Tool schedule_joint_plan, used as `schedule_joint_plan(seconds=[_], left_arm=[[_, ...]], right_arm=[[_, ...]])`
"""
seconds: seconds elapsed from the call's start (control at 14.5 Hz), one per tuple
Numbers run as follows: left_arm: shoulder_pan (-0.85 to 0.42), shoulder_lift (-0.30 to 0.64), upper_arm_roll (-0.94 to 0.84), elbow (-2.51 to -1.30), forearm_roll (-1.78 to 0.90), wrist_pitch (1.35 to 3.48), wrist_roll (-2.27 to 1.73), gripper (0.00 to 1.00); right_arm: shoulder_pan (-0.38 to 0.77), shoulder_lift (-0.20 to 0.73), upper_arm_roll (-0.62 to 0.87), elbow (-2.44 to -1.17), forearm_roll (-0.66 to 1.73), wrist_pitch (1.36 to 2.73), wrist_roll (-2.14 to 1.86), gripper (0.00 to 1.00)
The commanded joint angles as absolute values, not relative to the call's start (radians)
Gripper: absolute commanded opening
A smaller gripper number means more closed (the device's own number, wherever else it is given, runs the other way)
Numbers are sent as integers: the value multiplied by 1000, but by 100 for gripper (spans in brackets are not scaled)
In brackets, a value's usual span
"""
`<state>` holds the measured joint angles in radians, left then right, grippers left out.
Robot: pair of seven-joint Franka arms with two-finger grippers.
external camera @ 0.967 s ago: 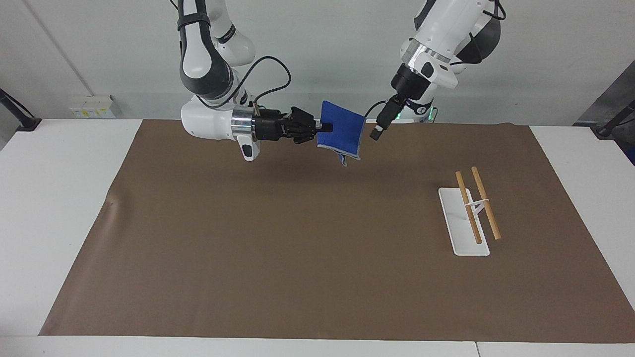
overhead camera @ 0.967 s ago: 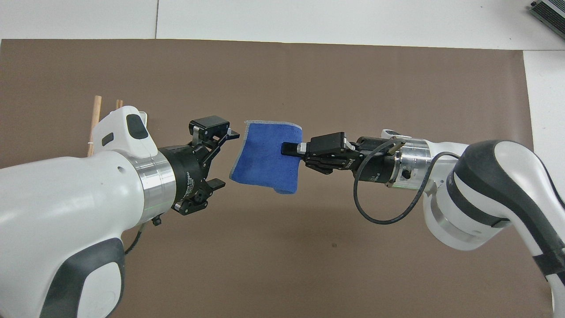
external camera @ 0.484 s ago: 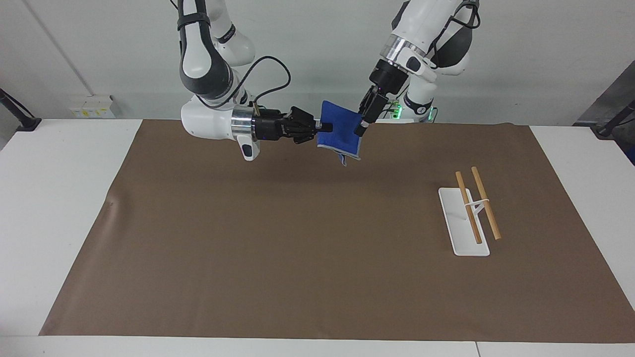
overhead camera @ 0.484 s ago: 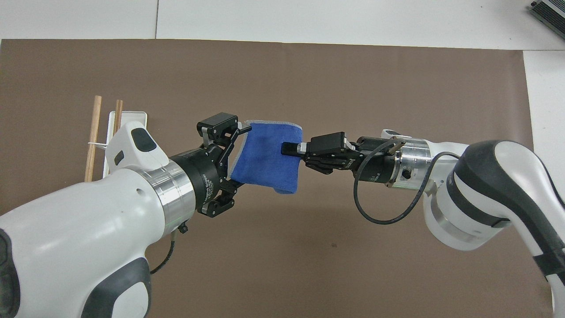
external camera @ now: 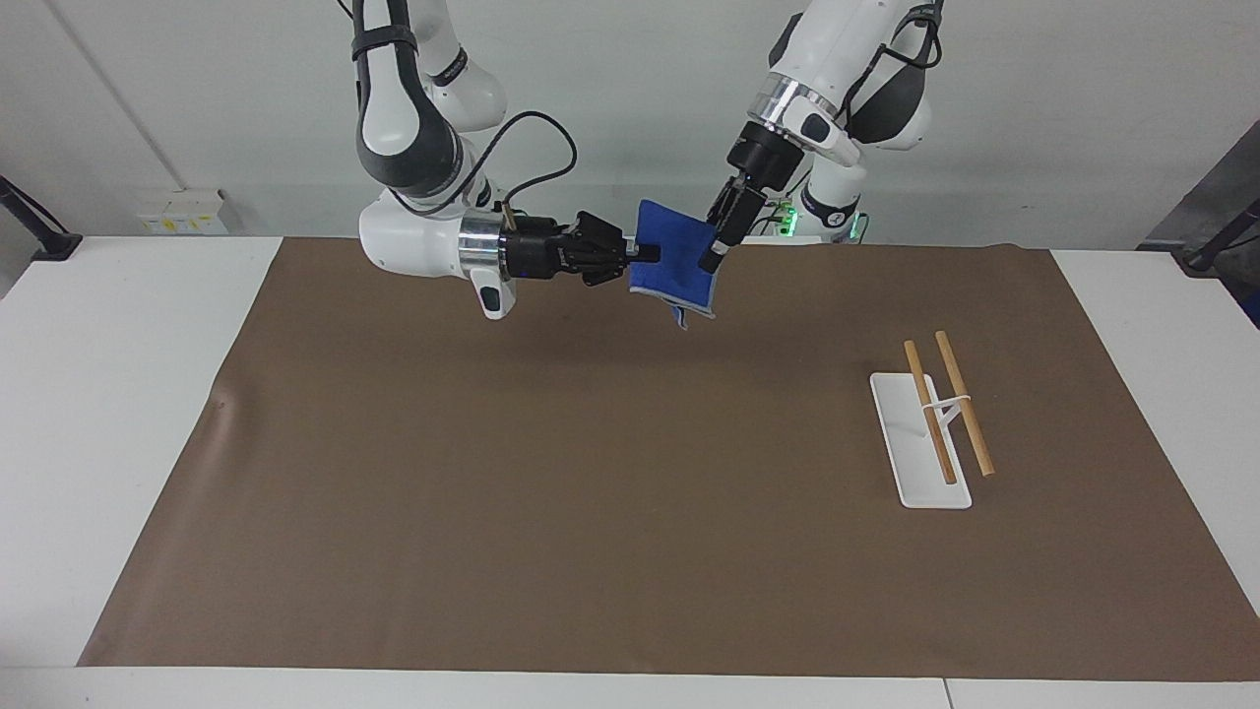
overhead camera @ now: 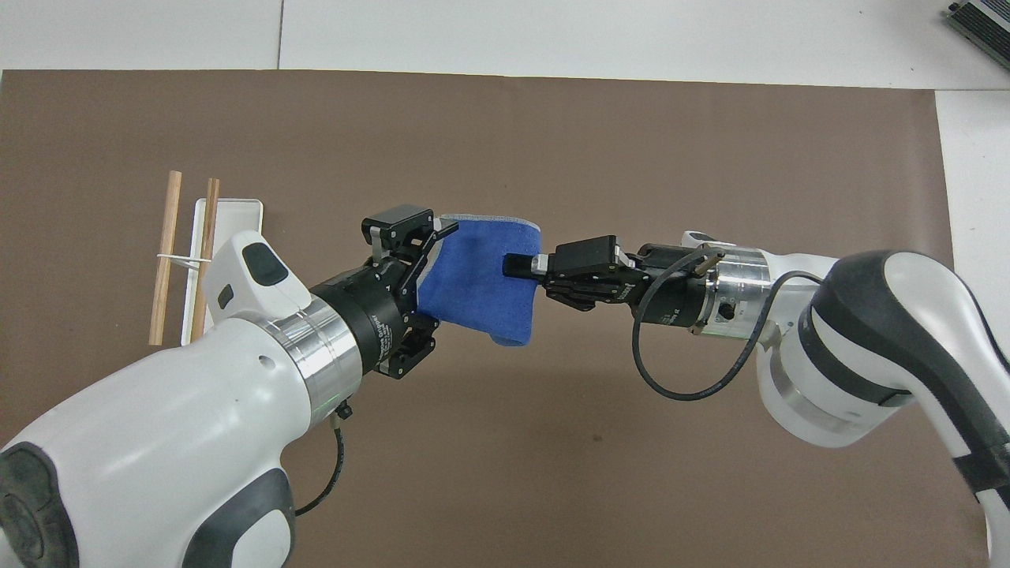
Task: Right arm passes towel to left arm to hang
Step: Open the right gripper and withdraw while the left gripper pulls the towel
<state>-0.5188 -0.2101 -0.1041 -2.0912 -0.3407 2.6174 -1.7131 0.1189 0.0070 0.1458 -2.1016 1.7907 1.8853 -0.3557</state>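
The blue towel [external camera: 672,264] [overhead camera: 480,278] hangs in the air over the robots' edge of the brown mat. My right gripper [external camera: 650,254] [overhead camera: 517,265] reaches in level and is shut on the towel's edge toward the right arm's end. My left gripper [external camera: 711,258] [overhead camera: 432,276] slants down onto the towel's edge toward the left arm's end. Its fingers [overhead camera: 443,229] stand apart with that edge between them, one over the cloth and the other partly hidden under it.
A white towel rack [external camera: 915,453] [overhead camera: 230,207] with two wooden rails [external camera: 963,414] stands on the brown mat [external camera: 591,492] toward the left arm's end, farther from the robots than the towel.
The left gripper has come in from beside the towel onto its free edge, and its fingers have narrowed around it. The right gripper and towel have stayed still.
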Motion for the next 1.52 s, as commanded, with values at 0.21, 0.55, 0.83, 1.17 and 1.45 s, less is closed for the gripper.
schedule_joint_plan(seconds=[0.21,0.55,0.83,1.17,1.45], left_arm=[[-520,-233,-95,-2114,-357,2626,-1755,0],[-485,-230,-94,-2103,-356,2594,-1752,0],[-459,-229,-92,-2103,-350,2592,-1746,0],[-411,-229,-94,-2108,-342,2576,-1714,0],[-342,-233,-92,-2118,-342,2562,-1651,0]], right_arm=[[115,-18,150,-2126,1827,1898,-379,0],[115,-18,150,-2126,1827,1902,-377,0],[117,-21,152,-2122,1824,1949,-284,83],[184,-51,155,-2068,1702,2222,-241,100],[184,-48,153,-2046,1308,2344,-109,100]])
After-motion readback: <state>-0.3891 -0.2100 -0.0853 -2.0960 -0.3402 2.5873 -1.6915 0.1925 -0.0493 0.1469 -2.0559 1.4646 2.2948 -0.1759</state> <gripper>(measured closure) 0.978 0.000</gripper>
